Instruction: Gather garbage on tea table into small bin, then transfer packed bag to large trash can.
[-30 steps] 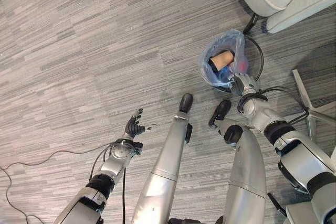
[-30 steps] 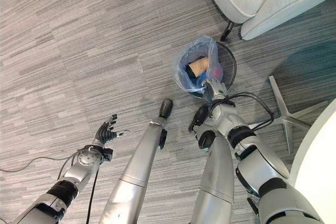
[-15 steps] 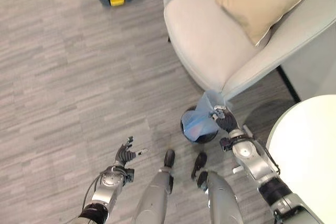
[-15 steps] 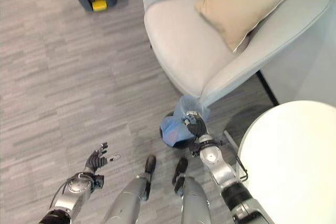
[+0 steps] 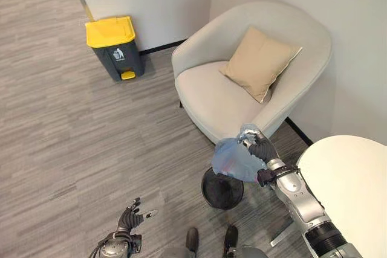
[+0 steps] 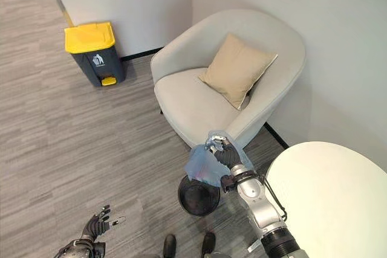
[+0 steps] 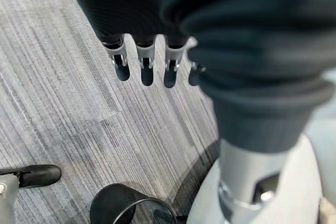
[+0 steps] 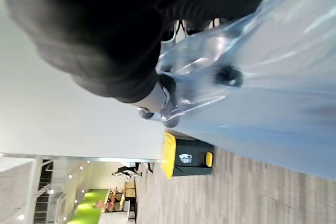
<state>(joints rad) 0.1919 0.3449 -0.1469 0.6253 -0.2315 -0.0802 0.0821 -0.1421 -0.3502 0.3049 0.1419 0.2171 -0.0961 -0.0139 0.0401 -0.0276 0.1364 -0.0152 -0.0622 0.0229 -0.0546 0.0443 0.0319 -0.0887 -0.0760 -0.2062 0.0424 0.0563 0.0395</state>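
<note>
Over striped grey carpet [image 5: 72,119], right hand [image 5: 261,147] fingers clutch crinkled (translucent blue) bag [image 5: 234,160].

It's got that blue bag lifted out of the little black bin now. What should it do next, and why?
Probably turn and carry it toward the large trash can with the yellow lid. The right hand is shut on the neck of the blue bag, which hangs clear above the small black bin, so lifting looks done. The can stands across the floor, and the left hand is open and idle.

I see large trash can [image 5: 112,46] upper left | armchair [image 5: 242,83] centre-right, cushion [image 5: 259,61] on it | small bin [image 5: 222,190] below armchair | desk [image 5: 347,179] lower right
</note>
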